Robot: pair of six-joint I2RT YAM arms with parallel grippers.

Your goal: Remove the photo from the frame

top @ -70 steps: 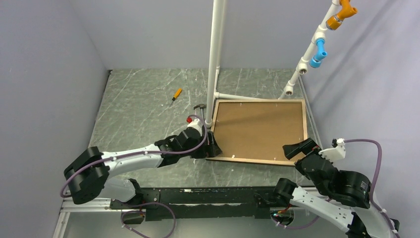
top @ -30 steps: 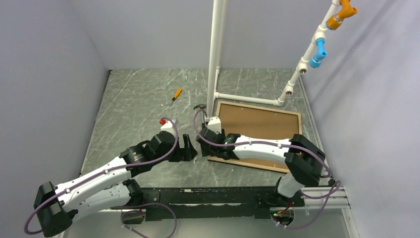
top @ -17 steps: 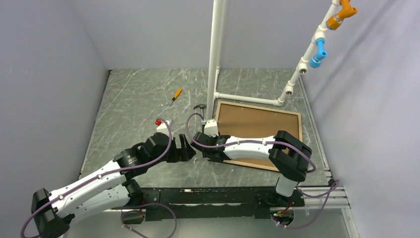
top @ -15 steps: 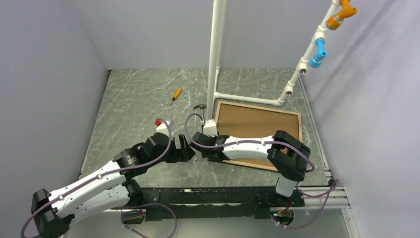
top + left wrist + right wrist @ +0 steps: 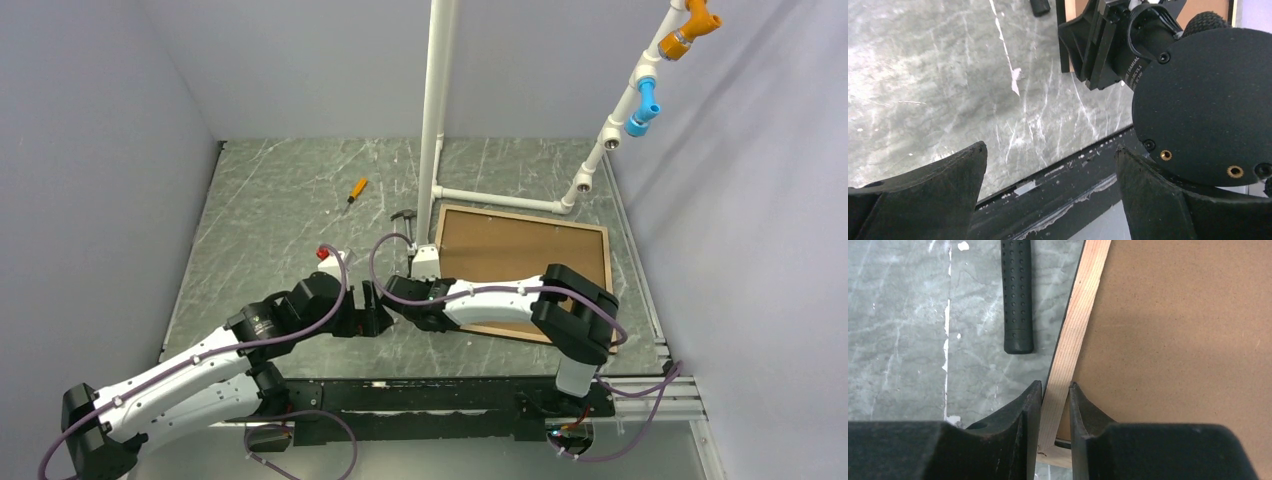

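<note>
The frame (image 5: 606, 268) lies face down at the table's right, pale wood back rail up (image 5: 1078, 325), with a thin black outer edge. The photo (image 5: 520, 255) sits in it, and only its plain brown back board (image 5: 1178, 330) shows. My right gripper (image 5: 1055, 390) reaches across from the right. It is shut on the frame's left rail by the near-left corner, one finger outside the rail and one on the board side (image 5: 418, 312). My left gripper (image 5: 375, 308) stands wide open just left of that corner, above bare table (image 5: 1048, 150), holding nothing.
A black-handled hammer (image 5: 1017, 295) lies just left of the frame's far-left corner (image 5: 404, 217). An orange screwdriver (image 5: 356, 190) lies farther back. A white pipe stand (image 5: 434, 120) rises at the frame's far-left corner, its base bar along the far side. The black table edge rail (image 5: 1058, 195) is near.
My right arm came across from the right to the frame's near-left corner, and its jaws closed onto the left rail. My left arm drew back from that corner, still open.
</note>
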